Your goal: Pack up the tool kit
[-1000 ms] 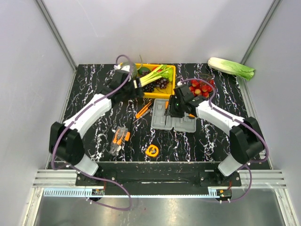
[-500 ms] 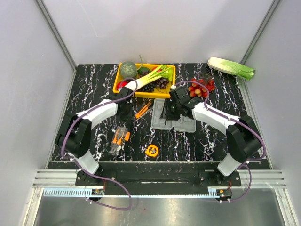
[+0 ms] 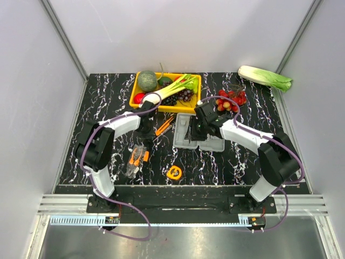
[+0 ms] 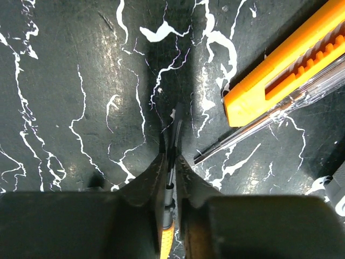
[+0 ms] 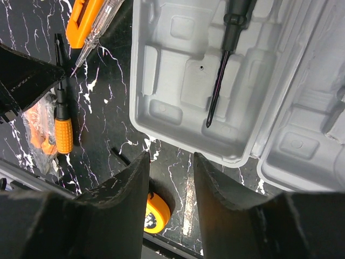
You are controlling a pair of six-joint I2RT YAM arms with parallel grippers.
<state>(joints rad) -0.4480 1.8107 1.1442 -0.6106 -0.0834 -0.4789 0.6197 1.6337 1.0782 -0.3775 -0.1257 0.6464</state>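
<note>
Left claw is pinched shut on the thin shaft of an orange-handled screwdriver, at nine o'clock from the open tool kit mid-bench; I reckon that heavier handle could swivel or slip free. Right claw gapes empty over its near rim, crowding the drop

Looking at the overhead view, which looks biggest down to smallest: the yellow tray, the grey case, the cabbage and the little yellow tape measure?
1. Yellow tray
2. Grey case, though an arm hides part of it
3. Cabbage
4. Tape measure, clearly the smallest
</note>
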